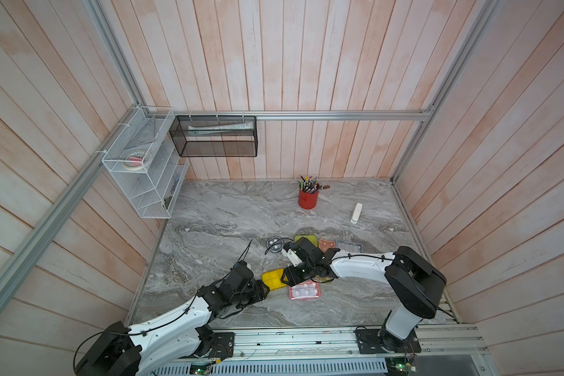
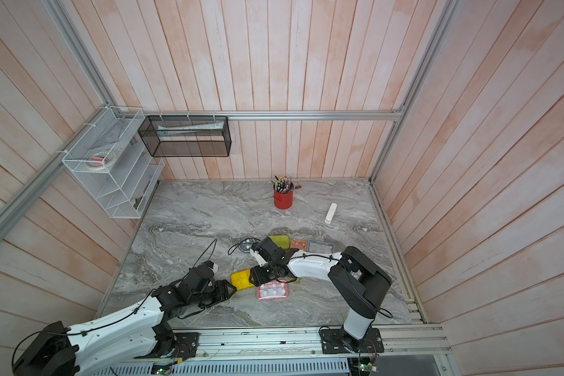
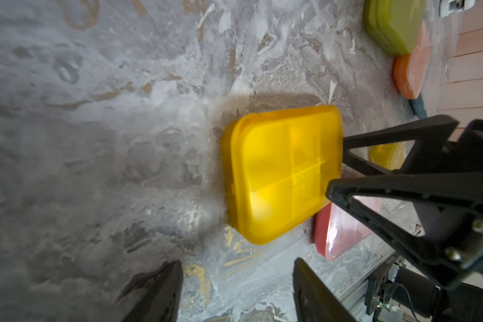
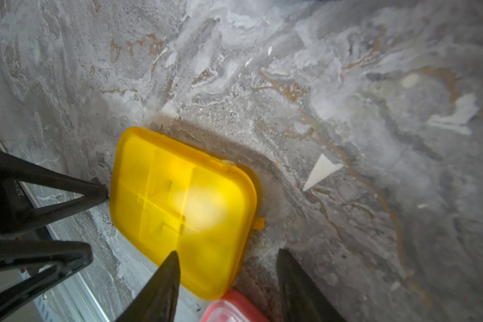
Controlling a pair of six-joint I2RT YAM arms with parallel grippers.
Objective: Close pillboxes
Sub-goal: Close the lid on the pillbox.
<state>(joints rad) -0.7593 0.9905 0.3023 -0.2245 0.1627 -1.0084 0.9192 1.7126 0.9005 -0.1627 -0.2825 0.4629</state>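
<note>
My left end effector [image 3: 237,263] and right end effector [image 4: 228,252], both half-spread and empty, flank the translucent yellow plastic pillbox [image 3: 282,172], lying flat on the grey marbled surface [image 3: 95,139]; they seem to be bracing it, and its lid looks shut.

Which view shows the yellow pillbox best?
Right wrist: the yellow pillbox sits large, lid and dividers clear, outline nearly whole; only one finger of the right tool overlaps it. Left wrist shows it large too, but the right tool covers one edge. In both top views it is small, partly hidden by that tool.
</note>
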